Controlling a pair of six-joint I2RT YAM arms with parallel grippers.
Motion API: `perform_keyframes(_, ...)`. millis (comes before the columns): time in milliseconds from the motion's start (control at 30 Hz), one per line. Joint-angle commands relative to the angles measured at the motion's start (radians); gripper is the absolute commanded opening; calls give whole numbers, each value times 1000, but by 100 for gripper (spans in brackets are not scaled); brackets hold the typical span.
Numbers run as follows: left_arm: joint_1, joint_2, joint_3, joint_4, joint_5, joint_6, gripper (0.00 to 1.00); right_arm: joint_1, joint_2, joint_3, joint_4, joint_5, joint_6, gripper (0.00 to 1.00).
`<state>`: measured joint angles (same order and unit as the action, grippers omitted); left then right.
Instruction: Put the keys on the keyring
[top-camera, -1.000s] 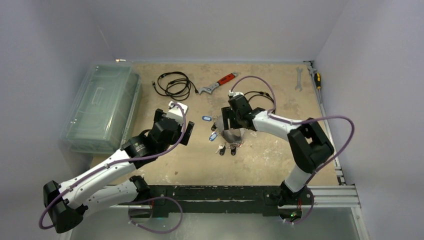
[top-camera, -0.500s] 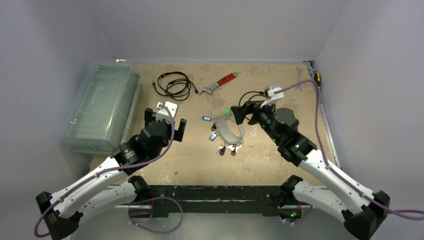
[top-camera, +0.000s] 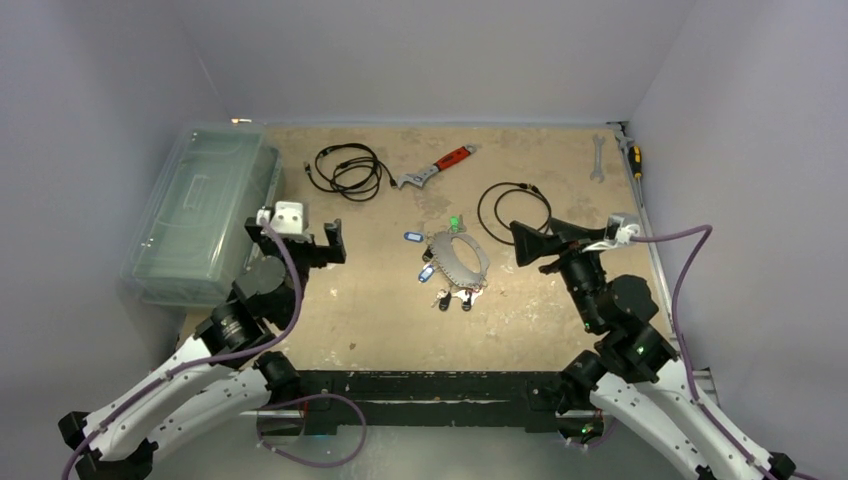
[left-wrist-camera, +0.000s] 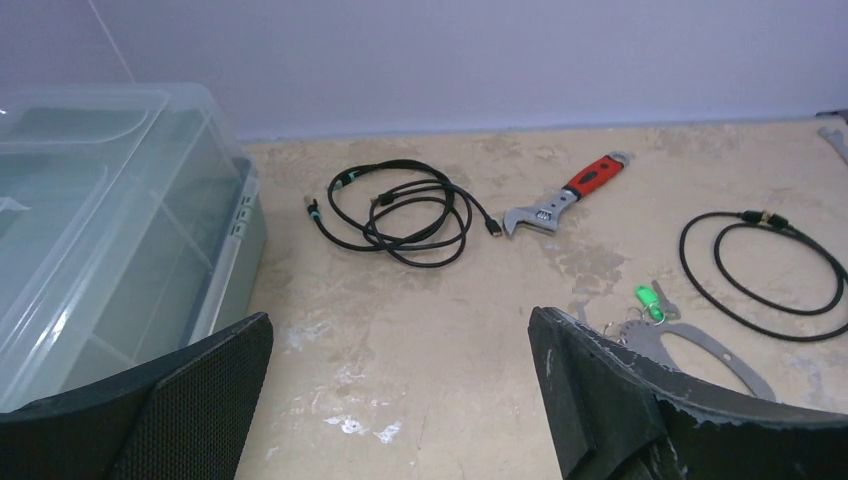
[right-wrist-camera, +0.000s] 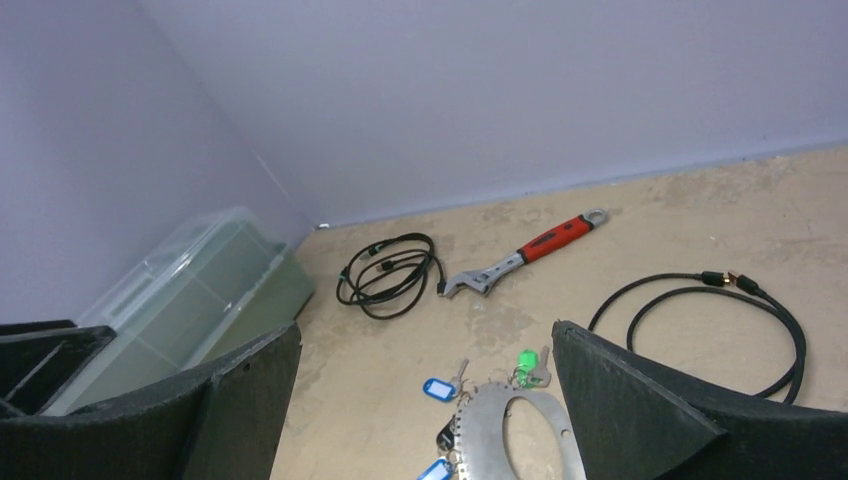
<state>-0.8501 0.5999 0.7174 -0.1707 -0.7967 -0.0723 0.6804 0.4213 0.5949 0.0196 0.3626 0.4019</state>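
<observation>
Nearest to me, the two arms rise from the near edge of the table (top-camera: 380, 330), one on either side of the keyring (top-camera: 472, 272), which lies flat on the tabletop roughly midway between them. The left gripper (top-camera: 300, 240) hangs well off to the left of the keyring, jaws spread wide with nothing between them. The right gripper (top-camera: 550, 240) sits just to the right of the keyring, also spread wide and holding nothing. Neither one touches the hoop.

The keys (top-camera: 427, 272) crowd around the keyring's rim. Two dark-headed keys (top-camera: 443, 300) lie at its near edge and a blue-tagged one rests against its left side. Another blue-tagged key (top-camera: 411, 237) is slightly farther out on the left, and a green-tagged key (top-camera: 454, 222) is at its far edge. Whether each is actually threaded onto the hoop I cannot tell from here.

Just beyond the keyring and to its right lies a black cable loop (right-wrist-camera: 722, 279), apart from the hoop. Farther back, behind the keyring and a little to its left, is a wrench (top-camera: 437, 167) with a red handle, and left of that a coiled black cable (left-wrist-camera: 400, 205). A clear plastic box (top-camera: 200, 215) stands well to the left of the keyring, along the table's left side. In the far right corner, well away from the keyring, lie a small spanner (top-camera: 597, 158) and a screwdriver (top-camera: 633, 155) by the wall.
</observation>
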Motion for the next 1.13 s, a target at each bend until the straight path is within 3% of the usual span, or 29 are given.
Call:
perform_keyframes(0, 8, -42, -30, 37, -24, -33, 99, 1, -16, -29, 1, 49, 49, 99)
perform_keyframes(233, 11, 2, -11, -23, -134, -26, 99, 2, 64, -8, -12, 58, 56, 99)
perform_keyframes(767, 14, 2, -31, -3, -95, -2, 99, 1, 112, -11, 7, 54, 64, 99)
perform_keyframes(1100, 20, 9, -41, 12, -78, 9, 99, 2, 72, -21, 55, 40, -35, 99)
